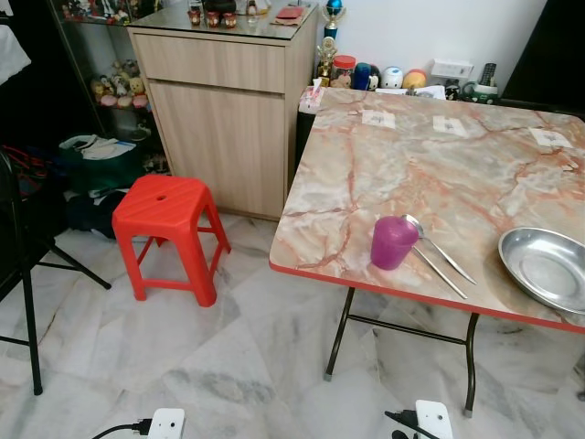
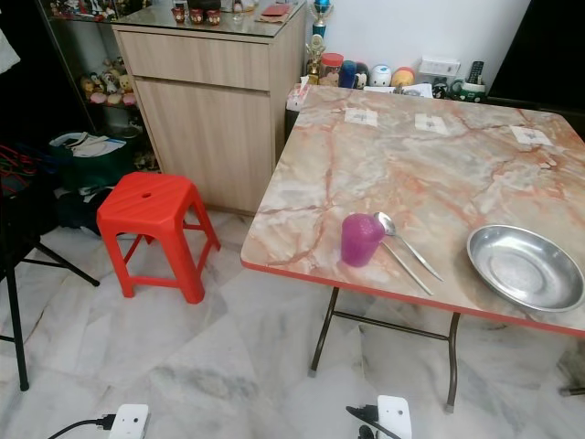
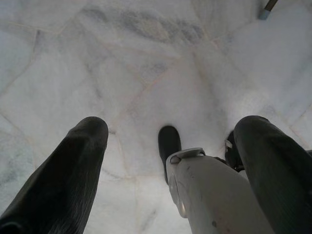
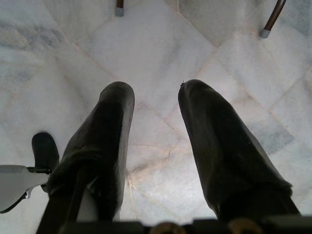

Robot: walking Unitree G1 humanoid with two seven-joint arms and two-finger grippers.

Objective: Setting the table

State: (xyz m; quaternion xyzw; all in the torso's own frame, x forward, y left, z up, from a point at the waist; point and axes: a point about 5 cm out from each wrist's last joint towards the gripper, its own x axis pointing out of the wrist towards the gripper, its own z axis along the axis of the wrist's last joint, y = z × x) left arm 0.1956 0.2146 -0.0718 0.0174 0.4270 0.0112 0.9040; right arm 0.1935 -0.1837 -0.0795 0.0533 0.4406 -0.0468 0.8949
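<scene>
A purple cup (image 1: 393, 241) stands near the front edge of the marble-patterned table (image 1: 439, 174). Just to its right lie a metal spoon (image 1: 437, 245) and a thin metal stick (image 1: 439, 272) side by side. A round steel plate (image 1: 548, 267) sits at the table's front right. My left gripper (image 3: 170, 129) hangs open above the marble floor. My right gripper (image 4: 156, 95) also hangs open over the floor, near the table's legs. Nothing is between either pair of fingers.
A red plastic stool (image 1: 169, 233) stands on the floor left of the table. A wooden cabinet (image 1: 219, 110) is behind it. Jars and small items (image 1: 384, 78) crowd the table's far edge. A black chair (image 1: 23, 274) is at far left. White parts of my arms hang above the floor.
</scene>
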